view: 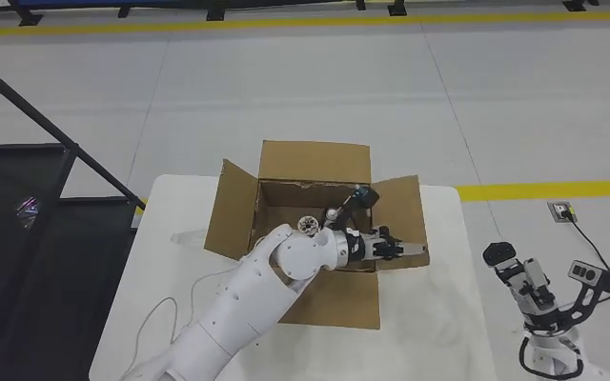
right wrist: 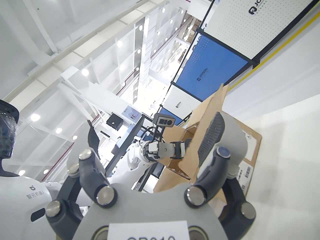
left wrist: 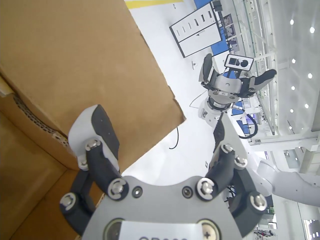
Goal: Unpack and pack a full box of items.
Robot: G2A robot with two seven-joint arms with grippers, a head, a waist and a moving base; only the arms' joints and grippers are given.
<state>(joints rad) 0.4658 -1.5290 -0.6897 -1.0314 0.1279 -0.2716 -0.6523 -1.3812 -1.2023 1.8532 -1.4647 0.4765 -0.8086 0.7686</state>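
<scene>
My workplace is an industrial hall. I see yellow floor lines [view: 534, 190], blue perforated panels [right wrist: 212, 61] and a high white ceiling [right wrist: 75, 13].

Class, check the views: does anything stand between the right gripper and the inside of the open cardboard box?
Yes. The box's raised side flap faces the right gripper, and the left gripper sits at that same wall, fingers open. Apart from those, just bare table lies between.

left gripper [left wrist: 161, 116] held far forward, fingers spread, right gripper [right wrist: 154, 121] raised at the side, likewise spread
</scene>
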